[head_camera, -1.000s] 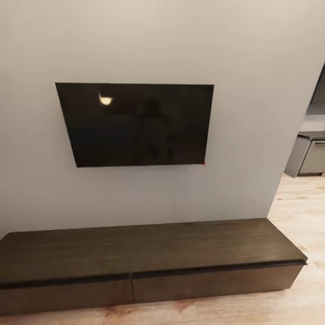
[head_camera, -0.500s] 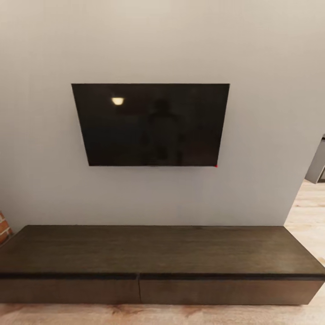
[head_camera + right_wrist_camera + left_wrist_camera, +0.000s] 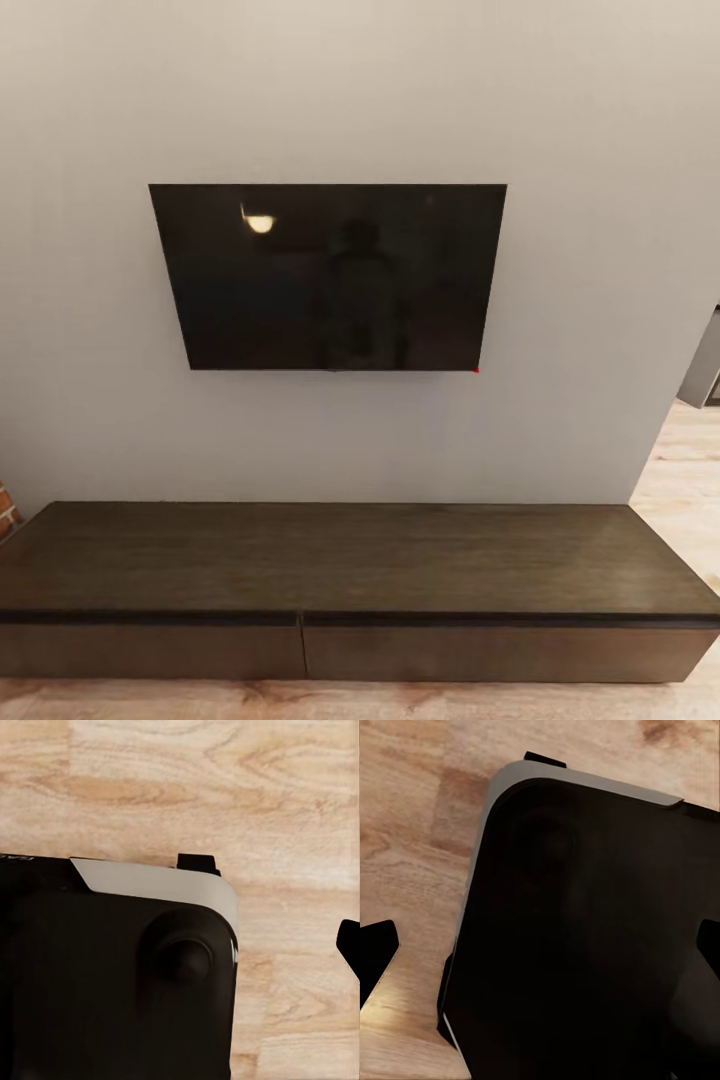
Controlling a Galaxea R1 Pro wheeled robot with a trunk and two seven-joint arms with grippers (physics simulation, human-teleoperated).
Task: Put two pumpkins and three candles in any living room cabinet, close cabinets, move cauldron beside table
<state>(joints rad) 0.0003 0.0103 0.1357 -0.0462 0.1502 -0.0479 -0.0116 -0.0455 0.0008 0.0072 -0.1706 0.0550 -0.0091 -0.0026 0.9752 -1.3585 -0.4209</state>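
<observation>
The cabinet is a long low dark-brown unit against the wall, straight ahead in the head view. Its two drawer fronts are both shut and its top is bare. The pumpkins, candles, cauldron and table are out of view. My left gripper is open, one dark fingertip at each side of the left wrist view, hanging over my own black base. My right gripper also hangs over the base, with one fingertip at the picture's edge, set wide.
A black TV hangs on the grey wall above the cabinet. A bit of red brick shows at the far left. At the right, light wood floor runs past the wall's end toward a grey unit.
The whole head picture has shifted: the camera turned left, so the cabinet and TV now sit squarely ahead and the grey kitchen units have nearly left the right edge. Nothing else moved.
</observation>
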